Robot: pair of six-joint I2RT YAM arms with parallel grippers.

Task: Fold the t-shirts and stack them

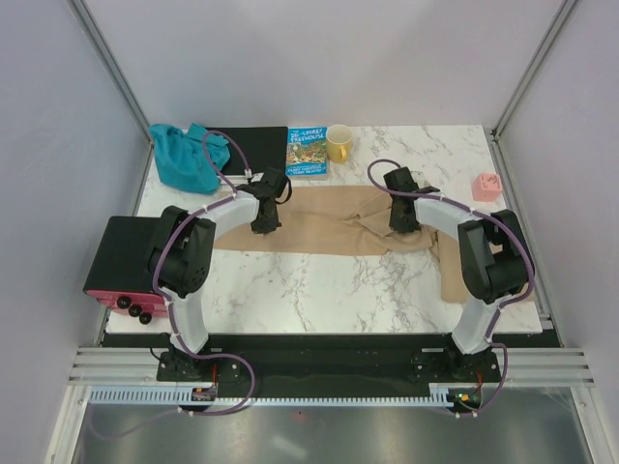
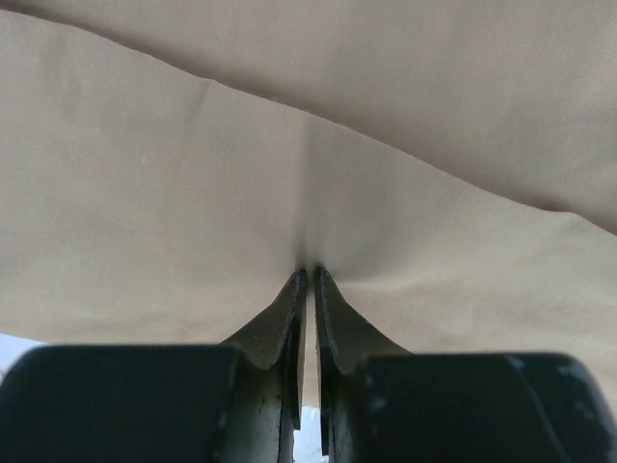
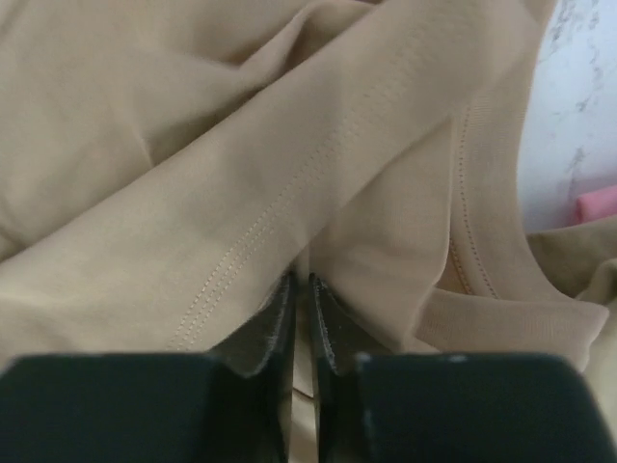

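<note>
I've got the tan shirt [image 1: 329, 230] stretched across the middle of the table [image 1: 319, 300], one end trailing forward on the right side. My left gripper [image 2: 308, 277] is clenched on a pinch of its cloth. The right gripper [image 3: 301, 282] is nipped onto a fold beside the collar. Along the back sit the teal garment [image 1: 182, 155], black board [image 1: 253, 145], book [image 1: 307, 153] and yellow mug [image 1: 338, 143], all beyond the shirt.

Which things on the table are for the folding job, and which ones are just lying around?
For the job:
tan t-shirt
left pincer and right pincer, both pinching the tan t-shirt

Just lying about:
teal-blue garment
yellow mug
picture book
black board
small pink object
black box
</note>
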